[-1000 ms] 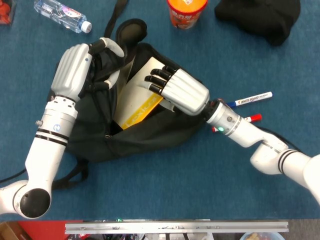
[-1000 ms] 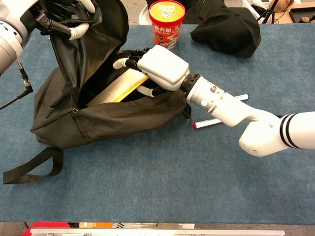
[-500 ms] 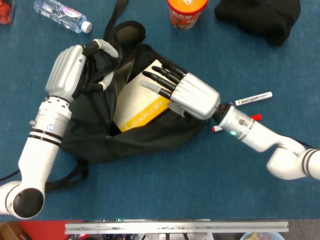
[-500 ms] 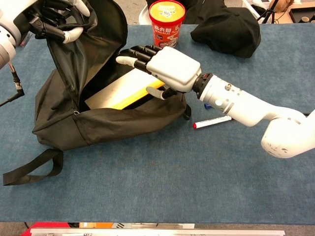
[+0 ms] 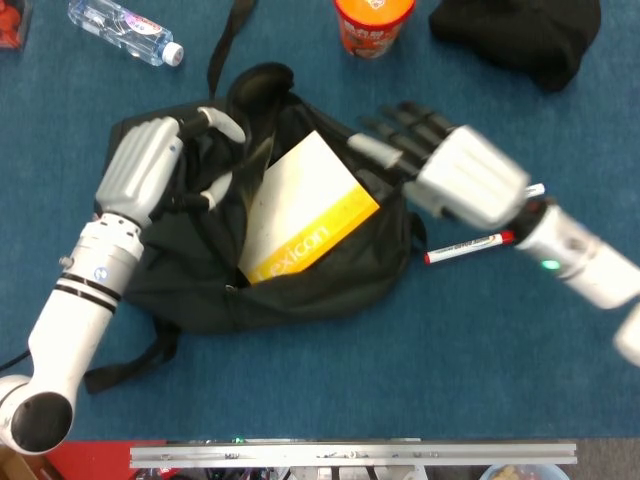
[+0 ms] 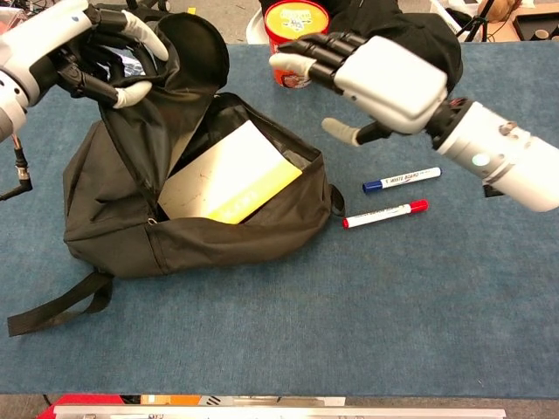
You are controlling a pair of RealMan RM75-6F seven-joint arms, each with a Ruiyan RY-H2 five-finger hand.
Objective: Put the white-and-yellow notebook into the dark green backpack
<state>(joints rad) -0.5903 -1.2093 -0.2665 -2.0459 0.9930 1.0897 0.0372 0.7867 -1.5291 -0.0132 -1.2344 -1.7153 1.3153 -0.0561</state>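
The white-and-yellow notebook lies tilted in the open mouth of the dark green backpack, its lower end inside and its upper corner within the opening. My left hand grips the backpack's upper flap and holds it up. Above and to the right of the bag, my right hand hovers open with fingers spread, holding nothing and not touching the notebook.
A red marker and a blue marker lie on the blue table right of the bag. An orange cup, a black cloth and a water bottle are at the back.
My right hand has let go of the notebook and lifted up and to the right. The notebook now rests alone in the bag's mouth. My left hand lowered the flap slightly.
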